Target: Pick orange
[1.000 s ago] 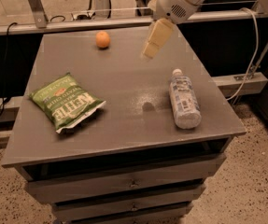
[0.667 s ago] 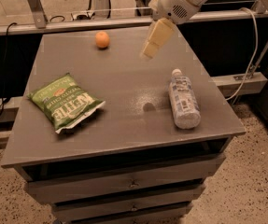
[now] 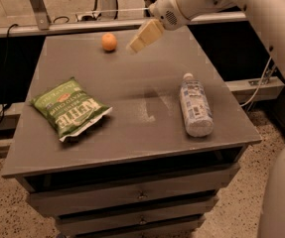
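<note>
The orange [image 3: 109, 41] is a small round fruit lying at the far left-centre of the grey table top [image 3: 132, 83]. My gripper [image 3: 141, 37] is cream-coloured and hangs from the white arm that comes in from the upper right. It hovers above the table just to the right of the orange, apart from it, and holds nothing that I can see.
A green chip bag [image 3: 70, 108] lies on the left of the table. A clear water bottle [image 3: 195, 108] lies on its side at the right. Drawers [image 3: 142, 197] sit under the table's front edge. A metal rail [image 3: 72, 28] and cables run behind the table.
The gripper has moved left, closer to the orange. The orange, the bag and the bottle have not moved.
</note>
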### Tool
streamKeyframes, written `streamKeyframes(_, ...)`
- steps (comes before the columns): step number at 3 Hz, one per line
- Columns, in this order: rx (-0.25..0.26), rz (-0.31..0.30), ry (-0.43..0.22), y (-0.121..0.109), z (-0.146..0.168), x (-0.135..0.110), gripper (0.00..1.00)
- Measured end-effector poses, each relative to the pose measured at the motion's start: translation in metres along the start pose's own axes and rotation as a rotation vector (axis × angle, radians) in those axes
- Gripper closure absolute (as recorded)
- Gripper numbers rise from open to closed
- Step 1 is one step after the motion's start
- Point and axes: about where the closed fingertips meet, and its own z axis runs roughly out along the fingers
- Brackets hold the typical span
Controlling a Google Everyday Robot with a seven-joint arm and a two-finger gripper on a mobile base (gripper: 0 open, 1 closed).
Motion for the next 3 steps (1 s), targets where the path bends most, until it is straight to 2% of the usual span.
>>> streamKeyframes(1, 0.017, 0.077, -0.054, -0.028, 0.042, 0.0, 0.0)
streamKeyframes(3, -0.006, 0.133, -0.031, -0.047, 0.114, 0.008, 0.0)
